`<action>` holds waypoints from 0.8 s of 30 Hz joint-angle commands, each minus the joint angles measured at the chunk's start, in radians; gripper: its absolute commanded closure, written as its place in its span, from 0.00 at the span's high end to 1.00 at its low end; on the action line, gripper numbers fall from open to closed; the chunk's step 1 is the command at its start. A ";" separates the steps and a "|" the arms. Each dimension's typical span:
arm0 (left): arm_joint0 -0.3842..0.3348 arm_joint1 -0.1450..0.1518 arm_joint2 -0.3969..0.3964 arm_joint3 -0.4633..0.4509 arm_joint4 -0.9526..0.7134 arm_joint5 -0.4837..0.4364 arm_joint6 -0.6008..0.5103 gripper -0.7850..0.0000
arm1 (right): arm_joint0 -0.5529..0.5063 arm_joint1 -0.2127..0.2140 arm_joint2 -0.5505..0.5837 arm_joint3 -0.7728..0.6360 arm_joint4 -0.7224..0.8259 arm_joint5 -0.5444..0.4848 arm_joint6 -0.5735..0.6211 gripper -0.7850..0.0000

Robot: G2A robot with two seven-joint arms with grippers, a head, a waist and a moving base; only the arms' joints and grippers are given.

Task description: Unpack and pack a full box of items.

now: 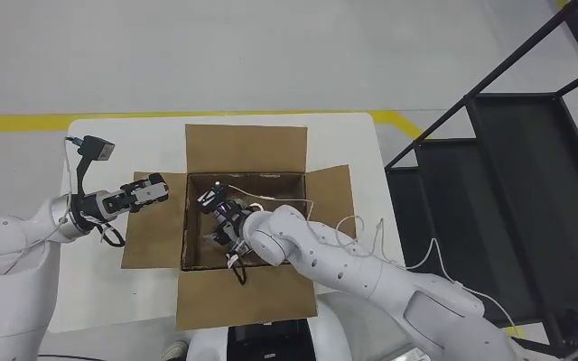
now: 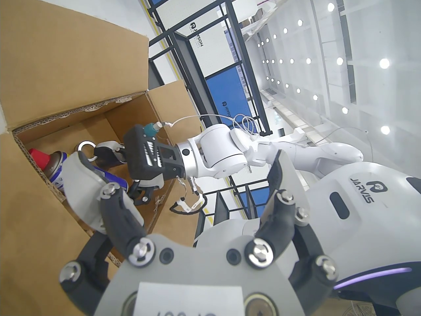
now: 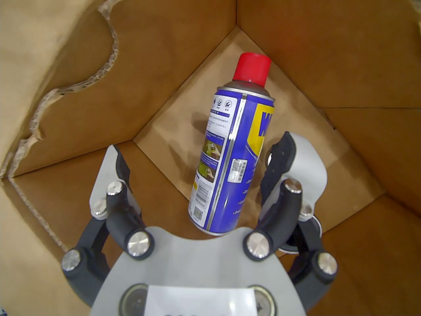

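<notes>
A blue spray can [image 3: 230,152] with a red cap sits inside the open cardboard box [image 1: 246,144], its cap toward a bottom corner. My right gripper [image 3: 199,147] is down in the box, open, with the can between its fingers. One pad [image 3: 279,159] is close against the can's side, while the other finger [image 3: 113,169] stands well apart. From the left wrist view the can [image 2: 52,167] shows at the box's near wall. My left gripper [image 2: 179,162] is open and holds nothing, hovering over the box's left flap [image 1: 144,236].
The box stands mid-table with all its flaps folded out. A white cable [image 1: 271,197] trails from the right wrist across the box. A black stair frame [image 1: 488,180] stands off the table's right side. Bare white table [image 1: 117,135] lies behind the left flap.
</notes>
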State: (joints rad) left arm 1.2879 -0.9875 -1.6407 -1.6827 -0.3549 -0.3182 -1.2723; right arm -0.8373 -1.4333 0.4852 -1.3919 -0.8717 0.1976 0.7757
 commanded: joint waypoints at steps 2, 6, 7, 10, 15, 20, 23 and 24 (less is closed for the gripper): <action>0.000 0.000 0.000 0.000 0.000 0.000 0.000 1.00 | 0.022 -0.020 -0.015 0.063 -0.010 0.007 0.002 1.00; 0.000 0.000 0.000 0.000 0.000 0.000 0.000 1.00 | 0.045 -0.050 -0.040 0.143 -0.025 0.012 0.001 1.00; 0.000 0.000 0.000 0.000 0.000 0.000 0.000 1.00 | 0.050 -0.057 -0.045 0.160 -0.028 0.012 -0.001 1.00; 0.000 0.000 0.000 0.000 0.000 0.000 0.000 1.00 | 0.059 -0.076 -0.050 0.209 -0.020 0.008 -0.011 1.00; 0.000 0.000 0.000 0.000 0.000 0.000 0.000 1.00 | 0.071 -0.105 -0.052 0.290 -0.001 -0.014 -0.028 1.00; 0.000 0.000 0.000 0.000 0.000 0.000 0.000 1.00 | 0.085 -0.133 -0.057 0.358 0.008 -0.032 -0.033 0.91; 0.000 0.000 0.000 0.000 0.000 0.000 0.000 1.00 | 0.092 -0.148 -0.057 0.384 0.013 -0.041 -0.039 0.10; 0.000 0.000 0.000 0.000 0.000 0.000 0.000 1.00 | 0.093 -0.153 -0.057 0.388 0.013 -0.042 -0.041 0.00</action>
State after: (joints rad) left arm 1.2879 -0.9875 -1.6407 -1.6827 -0.3549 -0.3182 -1.2723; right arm -0.7452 -1.5824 0.4281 -1.0074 -0.8580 0.1562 0.7361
